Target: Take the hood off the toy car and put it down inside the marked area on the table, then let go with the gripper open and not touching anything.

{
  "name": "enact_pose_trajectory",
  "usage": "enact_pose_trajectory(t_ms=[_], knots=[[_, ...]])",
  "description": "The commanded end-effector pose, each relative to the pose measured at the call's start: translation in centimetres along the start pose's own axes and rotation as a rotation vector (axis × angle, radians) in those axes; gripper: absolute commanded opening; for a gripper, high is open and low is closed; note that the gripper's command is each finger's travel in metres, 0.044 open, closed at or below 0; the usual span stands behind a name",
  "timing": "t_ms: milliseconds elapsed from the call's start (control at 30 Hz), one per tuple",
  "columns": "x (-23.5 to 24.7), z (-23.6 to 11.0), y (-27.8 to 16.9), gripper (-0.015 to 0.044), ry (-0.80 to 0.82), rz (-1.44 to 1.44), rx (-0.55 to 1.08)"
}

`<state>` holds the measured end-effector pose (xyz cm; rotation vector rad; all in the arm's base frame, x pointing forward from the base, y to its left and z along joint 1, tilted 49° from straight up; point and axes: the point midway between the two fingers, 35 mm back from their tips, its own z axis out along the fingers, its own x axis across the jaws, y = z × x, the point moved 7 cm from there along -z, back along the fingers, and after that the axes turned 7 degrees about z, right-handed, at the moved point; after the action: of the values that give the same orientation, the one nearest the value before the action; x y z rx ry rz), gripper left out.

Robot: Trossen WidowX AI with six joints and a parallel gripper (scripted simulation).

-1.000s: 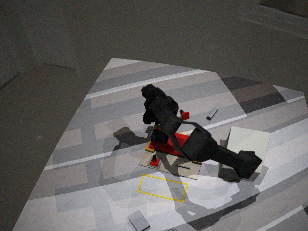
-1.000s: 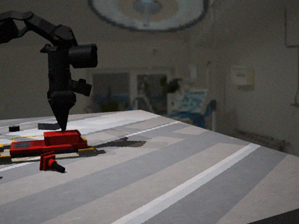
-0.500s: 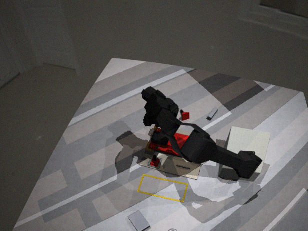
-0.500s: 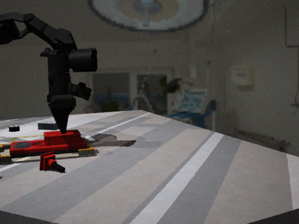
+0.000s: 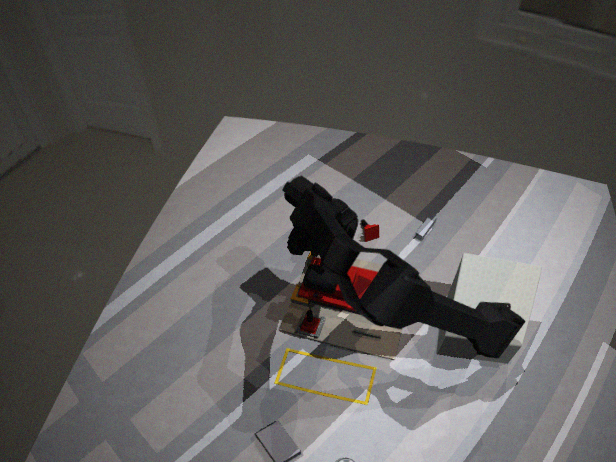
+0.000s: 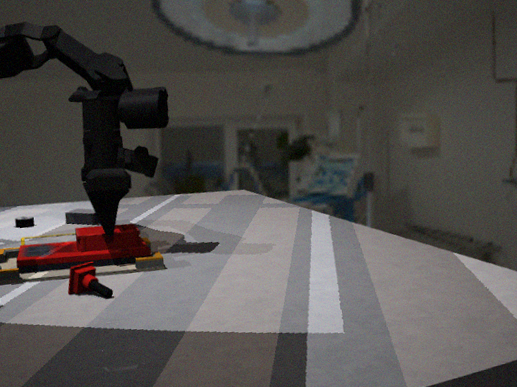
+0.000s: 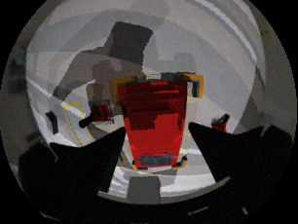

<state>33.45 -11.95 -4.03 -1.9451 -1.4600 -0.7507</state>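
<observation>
The black gripper (image 6: 109,233) hangs point-down over the red toy car (image 6: 82,250), its fingers spread wide with nothing between them; in the wrist view the two dark fingers flank the car's body on either side. The hood (image 7: 156,102) sits in place on the car, whose end rests on a base with orange corner blocks (image 6: 149,260). The yellow-outlined marked area (image 5: 324,375) lies on the striped table (image 6: 313,275) near the car base, on the side away from the far edge, and nothing rests inside it. A small red piece with a black stub (image 6: 87,283) lies just beside the base on the near side in the exterior view; another red piece (image 5: 310,324) stands on a pale mat between the car and the yellow outline. A grey block (image 5: 277,441) sits close to the table's near edge, and a small pale bar (image 5: 425,228) lies well apart toward the far edge. The arm's pale pedestal (image 5: 500,285) stands off to one side
</observation>
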Motion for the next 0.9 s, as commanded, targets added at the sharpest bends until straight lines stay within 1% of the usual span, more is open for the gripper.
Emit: enact_pose_trajectory(t_ms=[0, 833, 867], knots=[[0.1, 0.3, 0.0, 0.0440, 0.006, 0.002, 0.001], [0.1, 1.6, 0.0, 0.0440, 0.007, 0.002, 0.001], [0.0, 1.3, 0.0, 0.0414, 0.001, 0.000, 0.000]])
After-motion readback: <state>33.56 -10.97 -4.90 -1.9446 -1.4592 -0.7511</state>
